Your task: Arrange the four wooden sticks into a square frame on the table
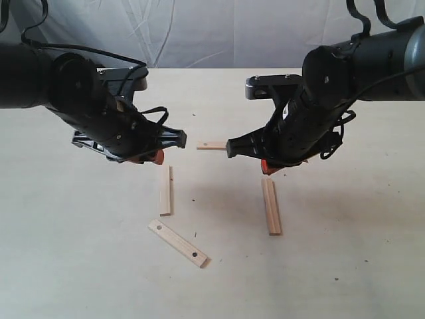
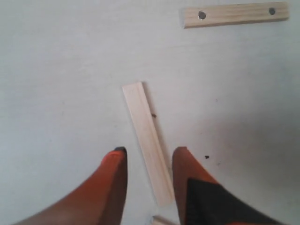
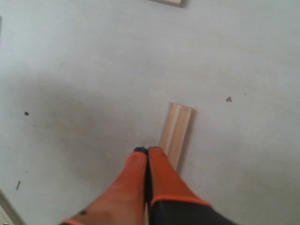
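Four wooden sticks lie apart on the table (image 1: 352,266), not joined into a square frame. A plain stick (image 1: 165,191) lies lengthwise left of centre. Below it a stick with two holes (image 1: 177,244) lies slanted. A third stick (image 1: 271,206) lies right of centre, and a short end of the fourth (image 1: 212,145) shows at the middle. My left gripper (image 1: 154,157) is open; in the left wrist view its orange fingers (image 2: 117,178) stand on either side of the plain stick (image 2: 147,140). My right gripper (image 1: 267,166) is shut and empty, its tips (image 3: 147,151) at the right stick's end (image 3: 178,126).
Both black arms reach in from the sides with cables looping off them. A white cloth backdrop (image 1: 212,33) hangs behind the table's far edge. Tiny dark specks (image 3: 228,99) dot the tabletop. The holed stick (image 2: 234,14) lies beyond the left gripper in its wrist view.
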`<state>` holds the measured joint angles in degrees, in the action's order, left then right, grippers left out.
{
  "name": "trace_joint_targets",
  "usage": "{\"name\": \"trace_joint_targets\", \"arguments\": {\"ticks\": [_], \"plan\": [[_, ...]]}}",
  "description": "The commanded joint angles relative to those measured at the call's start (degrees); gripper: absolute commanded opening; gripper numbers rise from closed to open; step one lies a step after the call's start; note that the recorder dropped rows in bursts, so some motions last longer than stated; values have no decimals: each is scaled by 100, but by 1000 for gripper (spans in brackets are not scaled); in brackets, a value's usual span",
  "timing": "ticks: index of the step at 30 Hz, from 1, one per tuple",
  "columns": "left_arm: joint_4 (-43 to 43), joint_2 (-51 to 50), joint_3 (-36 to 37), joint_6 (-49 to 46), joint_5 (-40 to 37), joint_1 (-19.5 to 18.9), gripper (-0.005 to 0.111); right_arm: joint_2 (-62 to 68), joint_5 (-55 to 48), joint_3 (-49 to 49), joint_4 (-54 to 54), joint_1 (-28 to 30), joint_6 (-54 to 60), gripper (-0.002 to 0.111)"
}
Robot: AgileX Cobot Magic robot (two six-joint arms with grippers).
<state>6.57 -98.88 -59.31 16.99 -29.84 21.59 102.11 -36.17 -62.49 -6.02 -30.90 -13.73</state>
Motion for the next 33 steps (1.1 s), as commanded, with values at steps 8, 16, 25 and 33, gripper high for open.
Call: {"name": "trace_joint_targets", "arguments": {"ticks": [8,16,25,33], "plan": [[-241,57,-15,57,-235,31,33,-57,-329,5,-163,694,310,-1],[120,-55,-15,108,239,422,33,-57,-303,5,-186,694,324,-1],[-2015,-486,-15,2167,54,640,34,-57,-292,5,-186,694,324,-1],[-1734,-717,-15,2318,501,650,52,-57,-279,5,-161,694,347,-1]]}}
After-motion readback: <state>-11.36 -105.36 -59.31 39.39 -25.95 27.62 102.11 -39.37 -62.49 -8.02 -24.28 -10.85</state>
